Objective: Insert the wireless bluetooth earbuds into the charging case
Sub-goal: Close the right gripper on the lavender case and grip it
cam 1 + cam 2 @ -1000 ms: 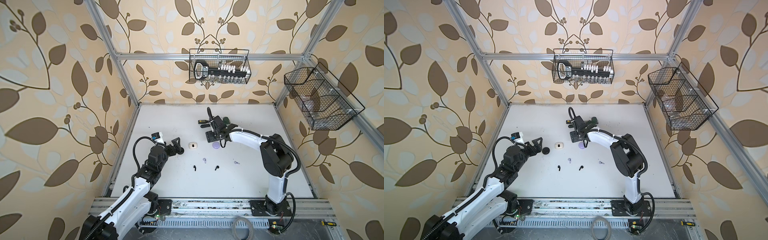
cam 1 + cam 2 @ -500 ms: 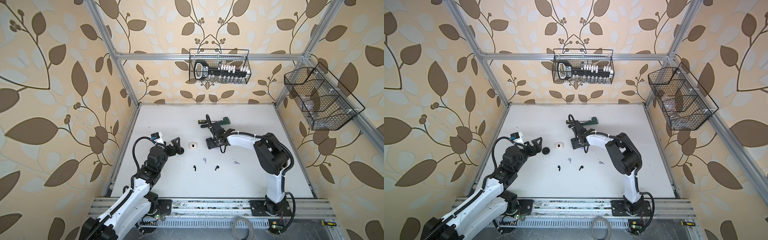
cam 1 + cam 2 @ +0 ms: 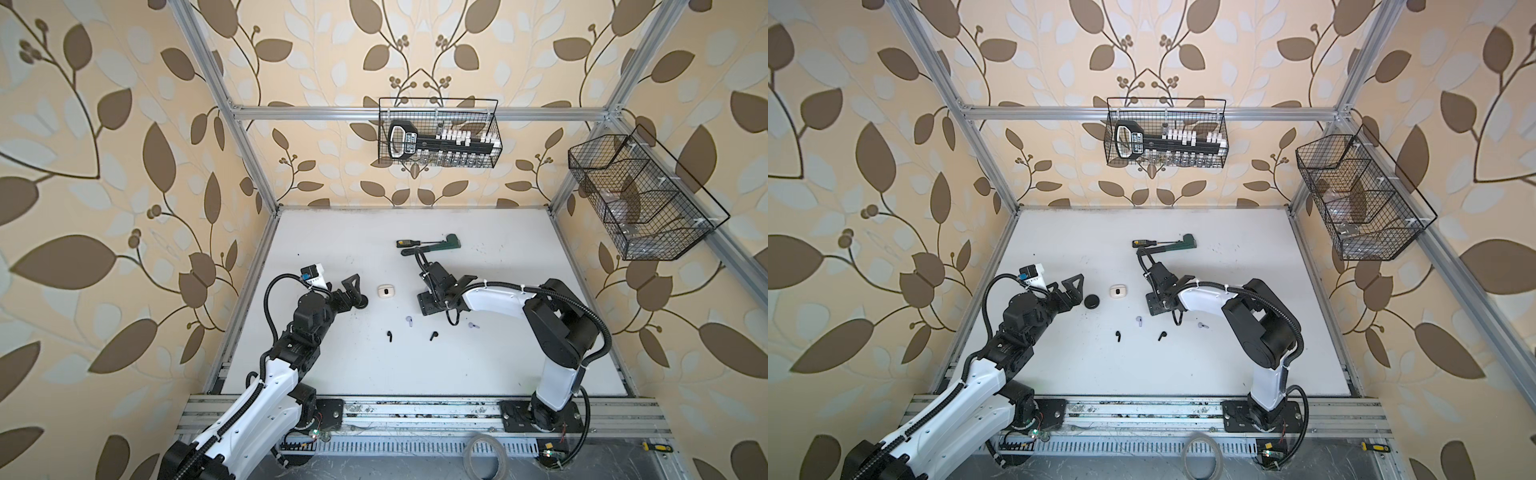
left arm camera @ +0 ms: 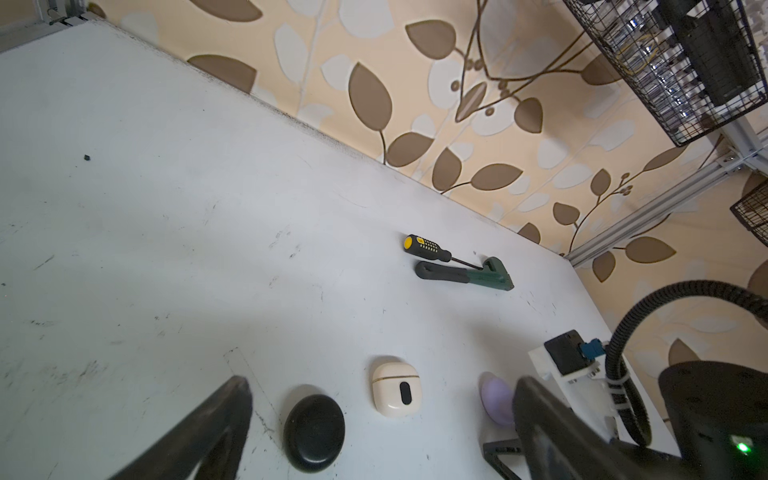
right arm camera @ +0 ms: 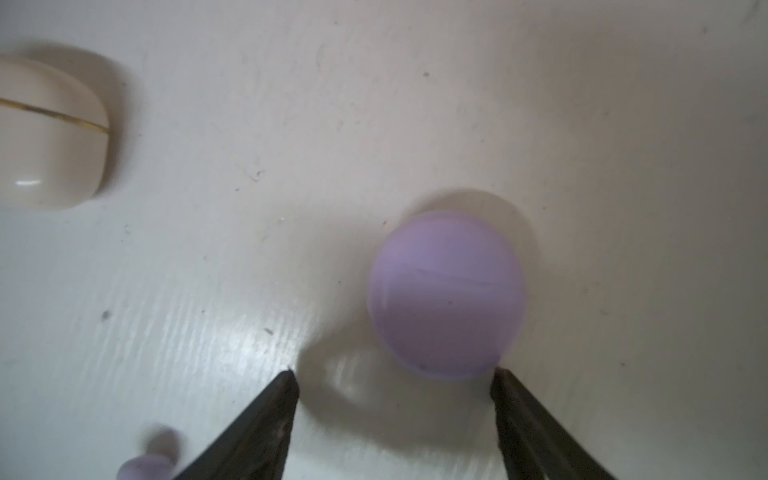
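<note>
Right claw (image 5: 395, 378) standing part-open, gripping nothing; lavender charging case (image 5: 446, 293) lying just beyond its tips, offset toward one finger. Left claw (image 3: 355, 294) gaping wide, empty, sitting farther off.

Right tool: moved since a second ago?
Yes. In a top view the right tool has drawn away from the green wrench toward the front rail.
</note>
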### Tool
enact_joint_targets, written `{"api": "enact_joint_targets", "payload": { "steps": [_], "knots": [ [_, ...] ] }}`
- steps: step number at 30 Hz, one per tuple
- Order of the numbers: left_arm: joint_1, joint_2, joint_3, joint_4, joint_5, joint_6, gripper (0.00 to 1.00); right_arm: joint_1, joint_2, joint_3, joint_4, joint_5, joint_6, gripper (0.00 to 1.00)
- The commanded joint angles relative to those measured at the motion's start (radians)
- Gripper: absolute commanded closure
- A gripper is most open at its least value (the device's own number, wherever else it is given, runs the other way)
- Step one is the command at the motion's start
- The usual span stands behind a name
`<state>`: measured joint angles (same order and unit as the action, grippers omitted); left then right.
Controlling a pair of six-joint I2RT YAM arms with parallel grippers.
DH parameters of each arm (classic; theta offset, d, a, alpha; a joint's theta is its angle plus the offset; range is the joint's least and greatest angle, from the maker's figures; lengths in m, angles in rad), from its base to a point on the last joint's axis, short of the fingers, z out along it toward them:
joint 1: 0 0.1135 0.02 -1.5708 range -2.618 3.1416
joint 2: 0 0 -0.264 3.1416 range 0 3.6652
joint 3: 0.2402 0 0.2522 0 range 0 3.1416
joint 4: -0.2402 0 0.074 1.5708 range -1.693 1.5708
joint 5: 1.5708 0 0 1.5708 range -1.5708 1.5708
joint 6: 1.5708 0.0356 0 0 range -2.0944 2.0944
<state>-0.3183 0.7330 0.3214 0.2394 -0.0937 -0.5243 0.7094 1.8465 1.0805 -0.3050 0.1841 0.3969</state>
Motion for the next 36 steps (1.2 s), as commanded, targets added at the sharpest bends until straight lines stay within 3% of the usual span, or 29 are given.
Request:
{"api": "enact_joint_targets", "payload": {
  "steps": [1,5,14,23,36],
  "knots": [
    [0.012,-0.016,-0.004,0.003,0.004,0.006,0.01,0.017,-0.027,0.0,-0.03,0.053,0.016,0.25],
    [0.012,-0.027,-0.004,-0.005,-0.003,0.007,0.01,-0.011,-0.026,0.007,-0.066,0.108,0.026,0.23],
    [0.012,-0.02,-0.006,0.001,-0.006,0.009,0.01,-0.042,0.037,0.023,0.009,-0.029,0.004,0.17],
    [0.012,-0.023,-0.006,0.0,-0.002,0.011,0.01,-0.004,0.07,0.024,0.04,-0.052,0.028,0.23],
    [0.012,-0.037,-0.005,-0.011,-0.005,0.014,0.01,0.103,0.063,0.033,0.032,0.012,0.084,0.3]
  ]
}}
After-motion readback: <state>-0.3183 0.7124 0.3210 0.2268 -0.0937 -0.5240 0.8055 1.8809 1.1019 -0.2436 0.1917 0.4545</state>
